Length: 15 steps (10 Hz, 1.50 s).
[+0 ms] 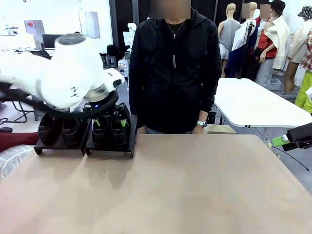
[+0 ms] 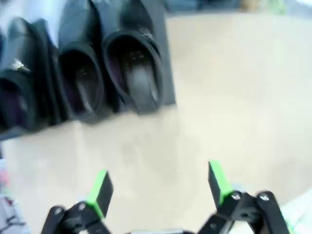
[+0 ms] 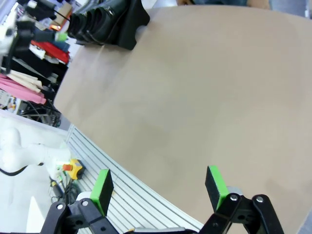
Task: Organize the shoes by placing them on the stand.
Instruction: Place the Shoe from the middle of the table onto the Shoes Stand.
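The black stand (image 1: pixel 109 147) sits at the table's far left with two pairs of glossy black shoes on it. One pair (image 1: pixel 59 128) fills the left panel and the other pair (image 1: pixel 109 130) the right panel. My left gripper (image 1: pixel 110 122) hovers at the right pair, open, its green pads apart. In the left wrist view the left gripper (image 2: pixel 158 187) holds nothing, and the shoes (image 2: pixel 134 68) lie ahead on the stand (image 2: pixel 165 58), slightly blurred. My right gripper (image 1: pixel 283 141) rests off the table's right edge; the right wrist view shows the right gripper (image 3: pixel 158 187) open and empty.
A person in a black jacket (image 1: pixel 173 73) stands at the far side, just right of the stand. The tan tabletop (image 1: pixel 195 190) spreads bare toward me. A white table (image 1: pixel 253 105) stands behind at the right. In the right wrist view the stand (image 3: pixel 127 25) appears far off.
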Tool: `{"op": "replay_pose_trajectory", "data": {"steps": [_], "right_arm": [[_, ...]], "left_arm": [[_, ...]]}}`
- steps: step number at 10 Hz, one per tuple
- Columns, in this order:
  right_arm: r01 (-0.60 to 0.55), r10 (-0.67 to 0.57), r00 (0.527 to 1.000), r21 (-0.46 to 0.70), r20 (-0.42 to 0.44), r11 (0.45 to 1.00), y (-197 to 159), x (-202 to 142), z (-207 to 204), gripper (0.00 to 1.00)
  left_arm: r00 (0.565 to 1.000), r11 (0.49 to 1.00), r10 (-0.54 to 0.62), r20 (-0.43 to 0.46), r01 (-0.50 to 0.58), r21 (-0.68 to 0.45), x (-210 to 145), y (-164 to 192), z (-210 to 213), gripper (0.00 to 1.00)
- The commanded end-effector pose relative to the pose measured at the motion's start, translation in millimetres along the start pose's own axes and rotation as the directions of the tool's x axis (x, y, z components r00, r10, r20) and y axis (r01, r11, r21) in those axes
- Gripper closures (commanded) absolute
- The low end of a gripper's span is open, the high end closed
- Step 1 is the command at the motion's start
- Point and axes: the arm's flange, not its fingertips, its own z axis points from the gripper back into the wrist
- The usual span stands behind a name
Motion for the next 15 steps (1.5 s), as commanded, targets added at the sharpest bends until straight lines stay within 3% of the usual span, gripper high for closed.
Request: {"op": "replay_pose_trajectory", "data": {"steps": [1,3,4,5,7,8,9,10,15], "right_arm": [[0.017,-0.017,1.000,0.000,-0.001,1.000,2.5,2.1,2.7,0.00],[0.017,-0.017,1.000,0.000,-0.001,1.000,2.5,2.1,2.7,0.00],[0.017,-0.017,1.000,0.000,-0.001,1.000,2.5,2.1,2.7,0.00],[0.017,-0.017,1.000,0.000,-0.001,1.000,2.5,2.1,2.7,0.00],[0.017,-0.017,1.000,0.000,-0.001,1.000,2.5,2.1,2.7,0.00],[0.017,-0.017,1.000,0.000,-0.001,1.000,2.5,2.1,2.7,0.00],[0.017,-0.017,1.000,0.000,-0.001,1.000,2.5,2.1,2.7,0.00],[0.017,-0.017,1.000,0.000,-0.001,1.000,2.5,2.1,2.7,0.00],[0.017,-0.017,1.000,0.000,-0.001,1.000,2.5,2.1,2.7,0.00]], "left_arm": [[0.978,0.976,-0.180,-0.102,0.165,-0.140,-49.4,50.4,37.8,0.00],[0.957,0.918,-0.264,-0.118,0.212,-0.336,-85.4,110.0,64.1,0.00],[0.931,0.843,-0.350,-0.100,0.267,-0.466,-95.3,140.9,74.8,0.00],[0.940,0.775,-0.338,-0.042,0.253,-0.580,-105.2,174.6,82.5,0.00],[0.996,0.682,-0.059,0.061,0.085,-0.726,-131.6,245.4,83.3,0.00],[0.999,0.686,0.031,-0.013,-0.030,-0.727,-135.1,270.5,74.1,0.00],[0.994,0.684,0.046,-0.094,-0.100,-0.723,-130.3,284.7,60.9,0.00],[0.995,0.705,-0.084,0.050,0.095,-0.703,-140.0,260.9,94.8,0.00],[0.995,0.705,-0.084,0.050,0.095,-0.703,-140.0,260.9,94.8,0.00]]}}
